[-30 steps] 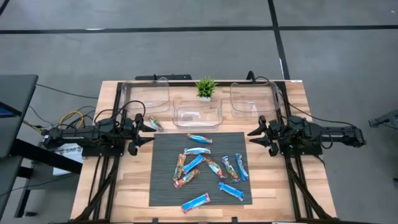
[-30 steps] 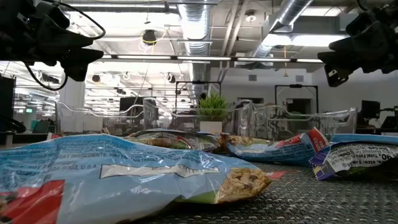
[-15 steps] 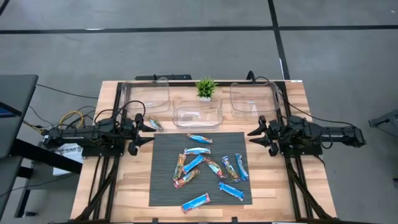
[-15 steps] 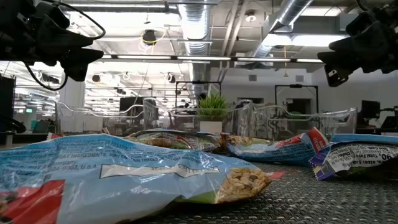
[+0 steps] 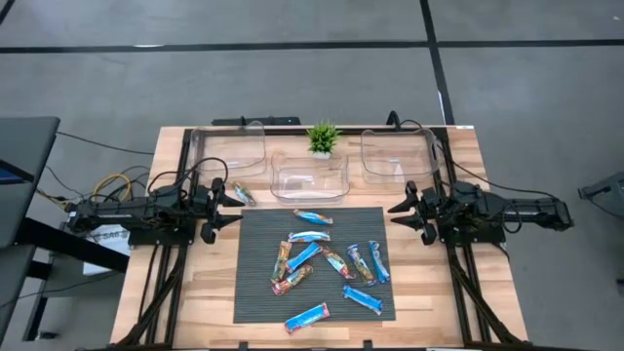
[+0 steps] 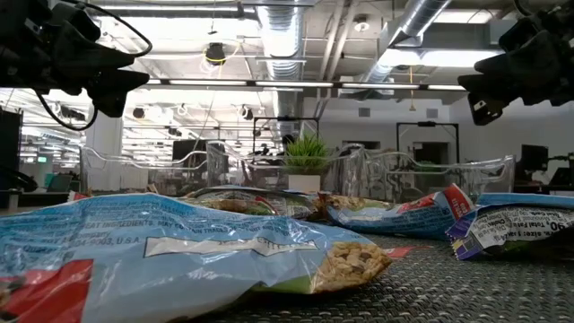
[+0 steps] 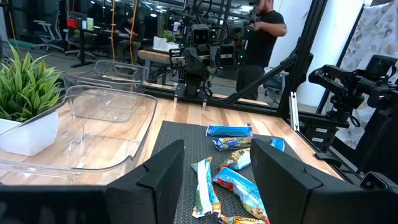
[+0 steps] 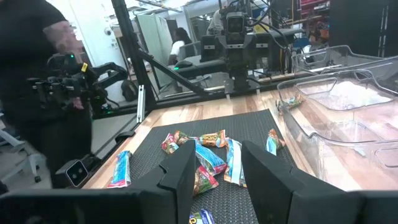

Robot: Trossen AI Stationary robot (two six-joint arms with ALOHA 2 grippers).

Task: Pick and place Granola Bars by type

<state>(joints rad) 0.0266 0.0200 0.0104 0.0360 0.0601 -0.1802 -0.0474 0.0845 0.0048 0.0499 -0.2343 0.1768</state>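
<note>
Several granola bars (image 5: 322,263) lie flat and scattered on a dark mat (image 5: 253,302); most are blue, some red/orange or multicoloured. One more bar (image 5: 242,194) rests on the wood by the left bin. My left gripper (image 5: 226,203) hangs open over the table's left side, off the mat's left edge, fingers pointing right. My right gripper (image 5: 398,210) hangs open off the mat's right edge, fingers pointing left. The left wrist view looks between my left gripper's (image 7: 217,158) spread fingers at the bars (image 7: 229,130). The right wrist view does the same past my right gripper (image 8: 217,163) toward the bars (image 8: 211,138).
Three clear plastic bins stand along the far side: left (image 5: 229,151), middle (image 5: 310,177), right (image 5: 397,154). A small potted plant (image 5: 323,137) sits behind the middle bin. A person (image 7: 264,31) stands beyond the table in the left wrist view. Bare wood borders the mat.
</note>
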